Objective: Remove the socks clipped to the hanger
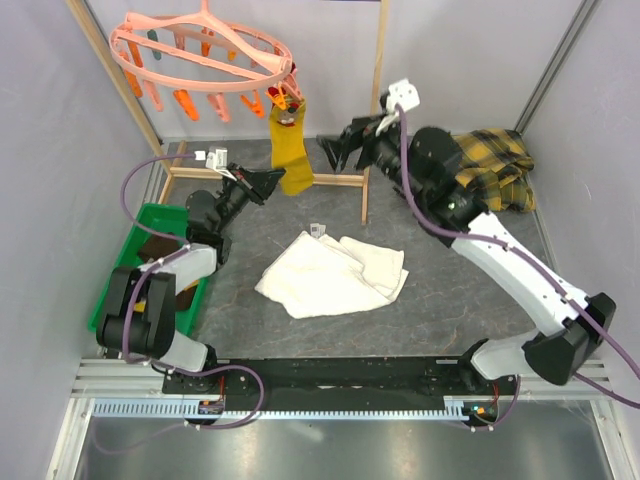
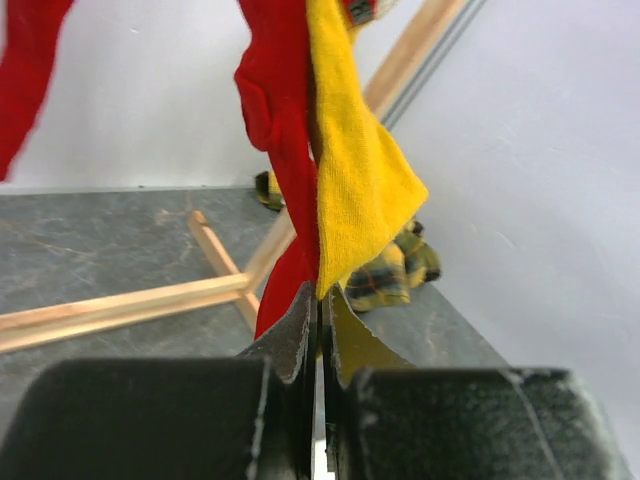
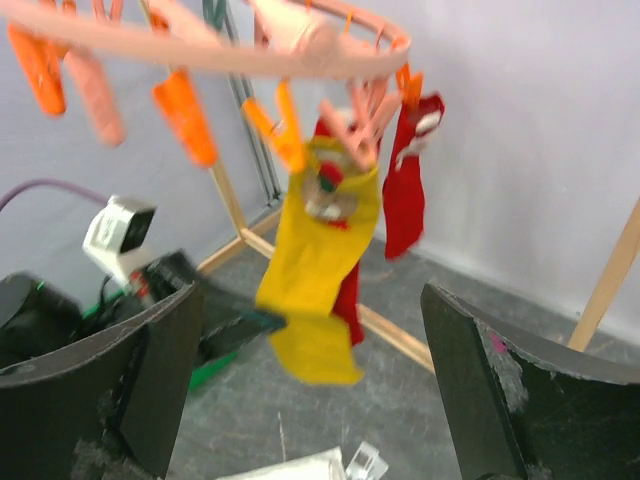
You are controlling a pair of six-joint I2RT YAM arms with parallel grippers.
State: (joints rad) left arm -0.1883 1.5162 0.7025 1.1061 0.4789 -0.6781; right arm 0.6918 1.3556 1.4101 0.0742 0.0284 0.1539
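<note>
The salmon-pink hanger (image 1: 200,50) hangs at the back left, its clips dangling; it also shows in the right wrist view (image 3: 300,45). A mustard yellow sock (image 1: 290,150) hangs clipped at its right rim, with a red sock (image 3: 345,290) close behind it and another red sock (image 3: 410,190) further right. My left gripper (image 1: 280,178) is shut on the yellow sock's (image 2: 355,170) lower edge, right next to the red sock (image 2: 285,120). My right gripper (image 1: 338,150) is open and empty, facing the socks from the right, apart from them.
A green bin (image 1: 130,260) at the left holds dark brown socks (image 1: 160,250). A white towel (image 1: 335,270) lies mid-table. A yellow-black plaid shirt (image 1: 495,165) lies at the back right. The wooden rack's base bars (image 1: 340,180) and posts stand behind the socks.
</note>
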